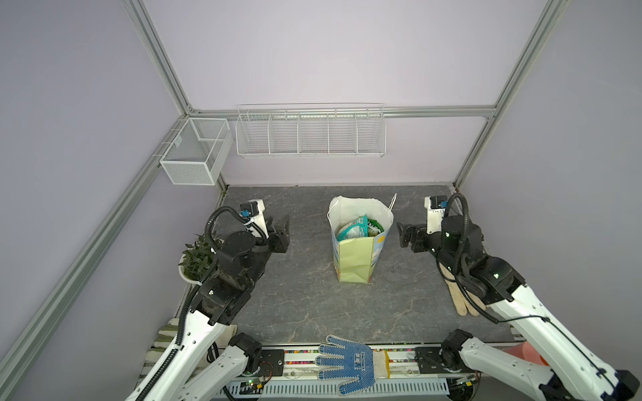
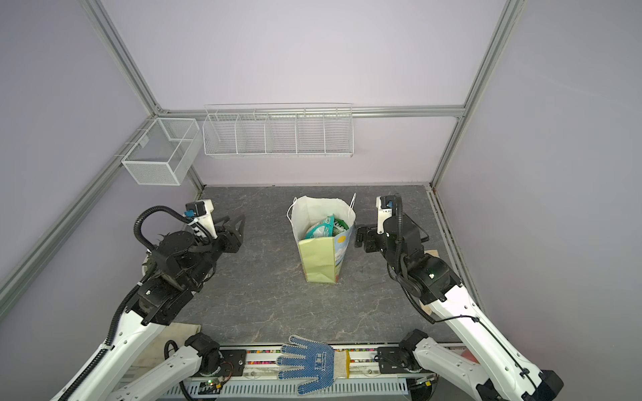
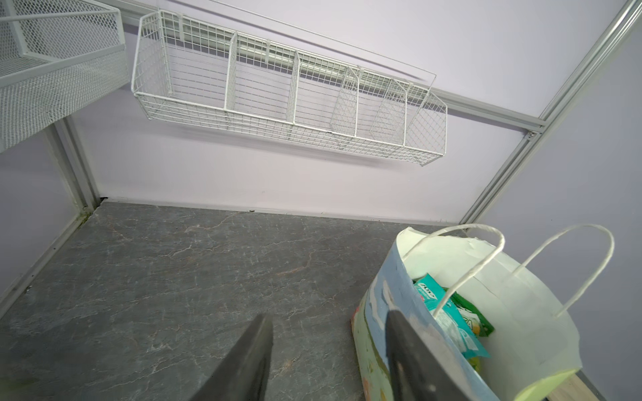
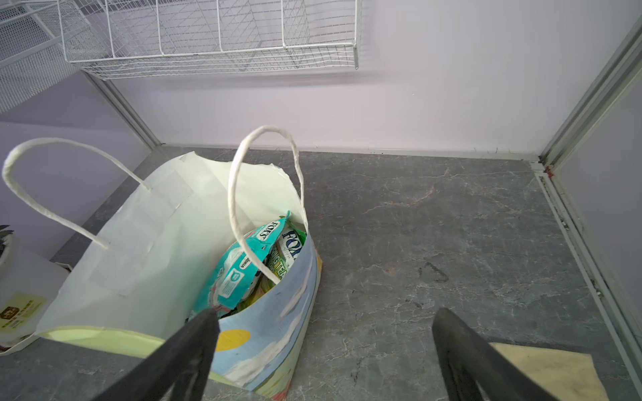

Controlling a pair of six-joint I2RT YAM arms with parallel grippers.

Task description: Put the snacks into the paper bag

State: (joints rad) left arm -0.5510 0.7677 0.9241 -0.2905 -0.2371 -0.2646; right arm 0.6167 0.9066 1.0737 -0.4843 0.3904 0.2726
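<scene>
Snacks (image 1: 357, 227) sit in the bag (image 1: 352, 258), so left gripper (image 1: 282, 222) at nine o'clock, right gripper (image 1: 400, 234) at three, hang empty, jaws apart.

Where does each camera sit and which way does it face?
Both top views: high in front, looking down at the paper bag; left arm and right arm show.
Left wrist: on its arm, left of the bag, facing the back wall; open left gripper shows.
Right wrist: on its arm, right of the bag, facing likewise; open right gripper shows.
Shared: all see the bag and snacks inside.
</scene>
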